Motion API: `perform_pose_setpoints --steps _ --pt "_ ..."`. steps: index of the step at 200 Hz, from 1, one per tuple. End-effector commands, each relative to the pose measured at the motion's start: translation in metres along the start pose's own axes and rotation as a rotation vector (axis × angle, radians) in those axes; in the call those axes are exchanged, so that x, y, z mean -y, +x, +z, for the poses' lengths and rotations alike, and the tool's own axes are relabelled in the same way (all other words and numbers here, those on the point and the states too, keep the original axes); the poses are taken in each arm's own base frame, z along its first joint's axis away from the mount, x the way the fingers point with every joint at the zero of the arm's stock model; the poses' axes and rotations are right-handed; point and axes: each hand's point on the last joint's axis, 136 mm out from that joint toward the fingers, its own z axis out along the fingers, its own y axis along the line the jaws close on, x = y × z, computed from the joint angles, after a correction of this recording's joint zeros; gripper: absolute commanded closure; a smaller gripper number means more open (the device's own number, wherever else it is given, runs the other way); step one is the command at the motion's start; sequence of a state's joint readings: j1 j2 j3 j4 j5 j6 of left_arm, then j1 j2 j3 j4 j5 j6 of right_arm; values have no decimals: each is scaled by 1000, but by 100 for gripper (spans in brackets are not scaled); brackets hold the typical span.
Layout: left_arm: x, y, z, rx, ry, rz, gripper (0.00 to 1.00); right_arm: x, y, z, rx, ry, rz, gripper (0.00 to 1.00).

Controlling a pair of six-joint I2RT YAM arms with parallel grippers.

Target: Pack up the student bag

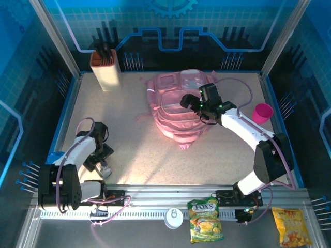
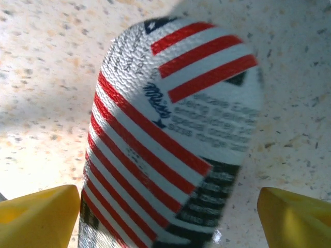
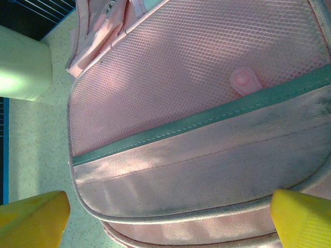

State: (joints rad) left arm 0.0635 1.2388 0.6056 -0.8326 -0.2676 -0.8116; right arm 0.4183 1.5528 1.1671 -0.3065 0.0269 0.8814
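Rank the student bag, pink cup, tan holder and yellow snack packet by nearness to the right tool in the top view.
1. student bag: directly beneath the right tool.
2. pink cup: off to its right.
3. tan holder: far-left corner.
4. yellow snack packet: near-right corner, farthest.

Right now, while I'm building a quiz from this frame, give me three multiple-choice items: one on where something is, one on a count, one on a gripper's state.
1. Where is the cup?
A) right of the bag
B) on the bag
C) beside the left arm

2. How many snack packets lie on the front ledge?
A) one
B) two
C) four

3. The right gripper is:
A) shut on a strap
B) open above the bag
C) open above the cup

Answers:
1. A, it stands apart, to the bag's right.
2. B, one green, one yellow.
3. B, it is spread wide over the bag.
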Motion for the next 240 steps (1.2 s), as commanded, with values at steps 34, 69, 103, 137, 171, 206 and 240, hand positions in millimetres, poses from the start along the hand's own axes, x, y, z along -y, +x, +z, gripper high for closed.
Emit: perform_pose_setpoints --steps 34,69,103,137,171,206,240 --pt "31 6 2 -60 148 6 33 2 0 -3 15 20 -10 1" --pt "37 5 0 -71 165 20 46 4 1 -3 16 21 -4 1" --pt "59 -3 -21 -53 253 61 49 2 2 -4 19 1 -13 1" --pt "107 3 -51 -75 384 154 48 -11 7 -1 -2 -56 -29 2" --pt "163 21 -77 -128 524 241 48 -32 25 3 -34 -127 -82 2" --pt "212 44 -104 -241 688 282 47 -66 62 12 -126 -263 -190 5" --pt "239 53 -126 -303 786 288 47 -103 107 22 -221 -357 -355 7"
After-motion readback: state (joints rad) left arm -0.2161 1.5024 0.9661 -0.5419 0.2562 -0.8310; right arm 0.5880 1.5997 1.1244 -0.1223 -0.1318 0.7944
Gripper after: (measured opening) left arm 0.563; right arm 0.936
